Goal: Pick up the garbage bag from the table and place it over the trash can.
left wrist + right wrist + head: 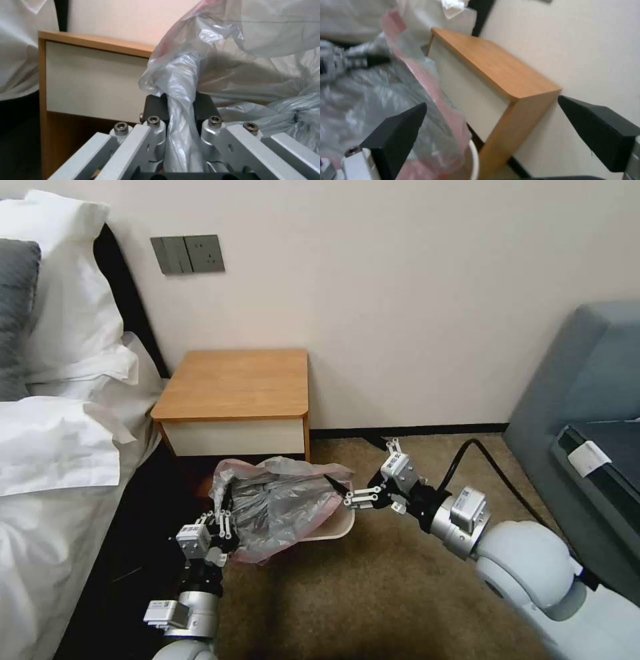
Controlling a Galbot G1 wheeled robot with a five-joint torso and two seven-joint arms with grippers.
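The garbage bag is crinkled grey plastic with a pinkish edge, spread loosely over the cream trash can, whose rim shows on the carpet in front of the table. My left gripper is at the bag's near-left edge, shut on a twisted fold of it; the left wrist view shows the plastic pinched between the dark pads. My right gripper stands wide open at the bag's right side. Between its dark fingers I see the bag's pink edge and the can's rim.
A bed with white linen lies along the left, close to my left arm. A grey sofa stands at the right. The wall is behind the nightstand. Brown carpet lies open in front of the can.
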